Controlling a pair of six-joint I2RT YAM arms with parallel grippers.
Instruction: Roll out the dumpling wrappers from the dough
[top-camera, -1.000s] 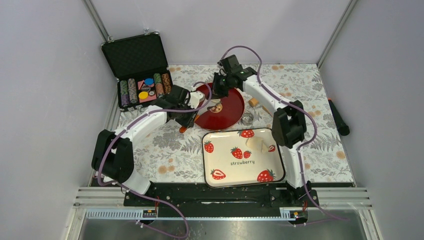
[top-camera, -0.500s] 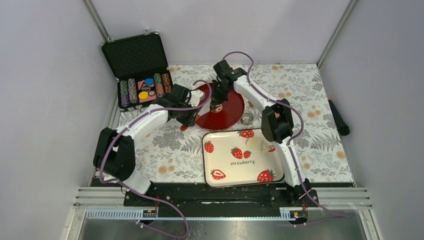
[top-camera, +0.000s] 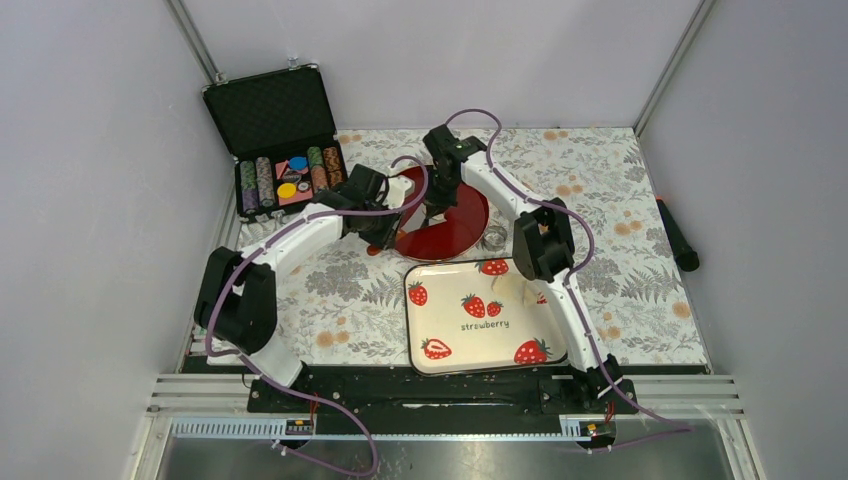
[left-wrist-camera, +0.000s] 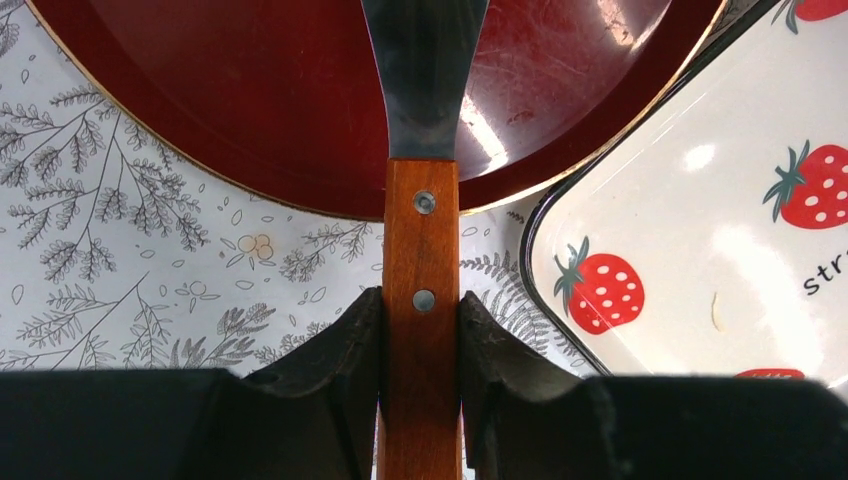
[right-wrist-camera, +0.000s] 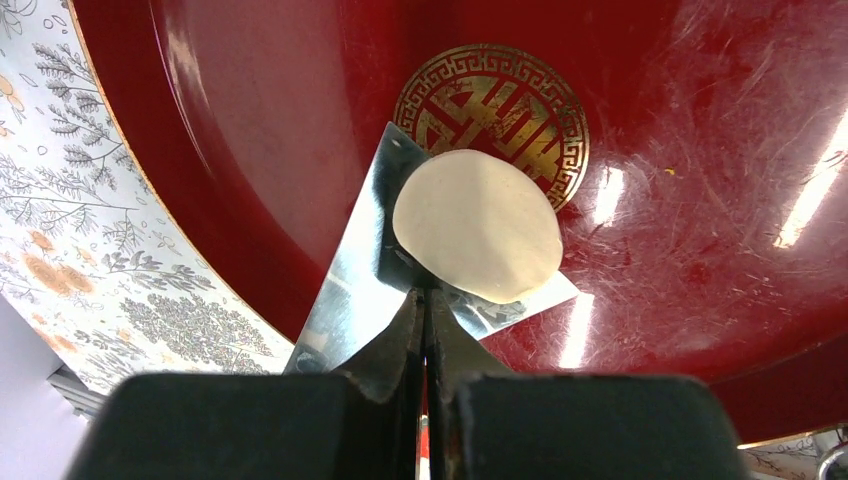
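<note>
A round pale-cream dumpling wrapper (right-wrist-camera: 478, 225) lies on a steel spatula blade (right-wrist-camera: 360, 270) over the gold emblem (right-wrist-camera: 470, 95) of the red plate (right-wrist-camera: 700, 200). My right gripper (right-wrist-camera: 425, 295) is shut, its tips touching the wrapper's near edge; it hangs over the plate's middle (top-camera: 432, 205). My left gripper (left-wrist-camera: 421, 300) is shut on the spatula's wooden handle (left-wrist-camera: 421, 240) at the plate's left rim (top-camera: 385, 232). The blade (left-wrist-camera: 425, 70) reaches over the plate (left-wrist-camera: 250, 100). A piece of dough (top-camera: 515, 288) lies on the strawberry tray (top-camera: 487, 345).
A metal ring cutter (top-camera: 494, 238) sits between the plate and the tray. An open black case of poker chips (top-camera: 285, 150) stands at the back left. A black object (top-camera: 678, 235) lies at the table's right edge. The tray's corner (left-wrist-camera: 720, 200) is right of the spatula.
My right arm has lowered its gripper over the plate's middle. My left gripper has barely moved with the spatula.
</note>
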